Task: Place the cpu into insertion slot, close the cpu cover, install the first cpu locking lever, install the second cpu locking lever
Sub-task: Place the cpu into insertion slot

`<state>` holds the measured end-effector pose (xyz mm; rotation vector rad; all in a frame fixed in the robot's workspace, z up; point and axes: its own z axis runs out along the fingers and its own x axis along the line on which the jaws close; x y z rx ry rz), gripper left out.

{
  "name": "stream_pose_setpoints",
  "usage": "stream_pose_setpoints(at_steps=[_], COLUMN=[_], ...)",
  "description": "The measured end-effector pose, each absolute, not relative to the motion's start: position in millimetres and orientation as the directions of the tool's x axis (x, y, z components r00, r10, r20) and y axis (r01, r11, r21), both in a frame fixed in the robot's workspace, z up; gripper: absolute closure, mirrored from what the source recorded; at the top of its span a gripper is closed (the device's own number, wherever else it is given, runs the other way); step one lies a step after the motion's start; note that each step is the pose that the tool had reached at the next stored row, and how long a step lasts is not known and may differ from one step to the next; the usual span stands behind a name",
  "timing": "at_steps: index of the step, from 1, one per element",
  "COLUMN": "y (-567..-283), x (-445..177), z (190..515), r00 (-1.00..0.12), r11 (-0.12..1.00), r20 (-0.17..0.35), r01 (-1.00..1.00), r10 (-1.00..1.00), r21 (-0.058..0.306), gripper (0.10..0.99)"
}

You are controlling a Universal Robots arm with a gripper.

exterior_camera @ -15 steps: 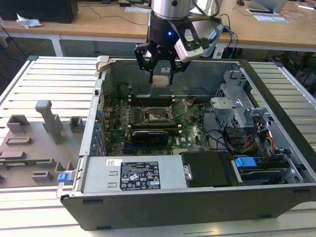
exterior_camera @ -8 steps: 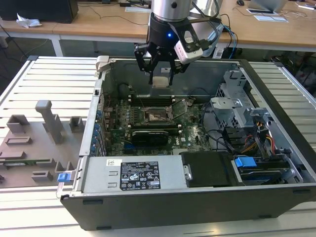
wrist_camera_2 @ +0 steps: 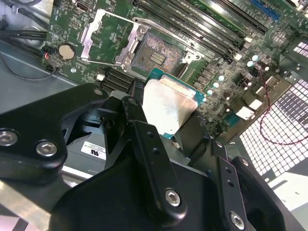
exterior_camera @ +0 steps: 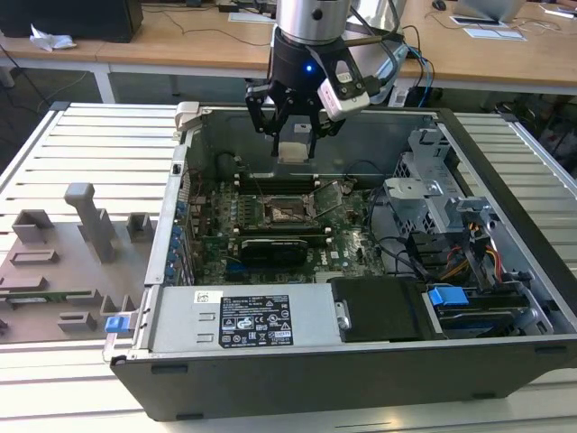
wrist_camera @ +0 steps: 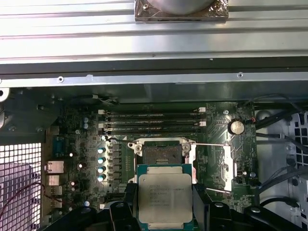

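Black two-finger gripper (exterior_camera: 295, 142) is clamping the flat, square, silvery-topped cpu (wrist_camera: 164, 197) by opposite edges. The cpu is hovering level, metal top upward, sides parallel to the dark silver-rimmed insertion slot (wrist_camera: 159, 154), clear above the board.

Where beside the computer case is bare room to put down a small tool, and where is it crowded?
Bare slats of the table lie at the exterior view's left, bordered by the computer case, the grey fixture board and the table's far edge. Inside the case it is crowded: the gripper holds the cpu over the motherboard, with cables alongside.
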<state>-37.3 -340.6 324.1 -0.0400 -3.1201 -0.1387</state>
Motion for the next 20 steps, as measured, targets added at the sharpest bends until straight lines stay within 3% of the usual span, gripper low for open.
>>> stream_pose_setpoints(at_steps=[20], y=[-340.6], x=[-37.3], z=[311.8], r00=[-1.0], r11=[0.996], r20=[0.019], r01=[0.026], r10=[0.025], r21=[0.088], gripper=[0.541])
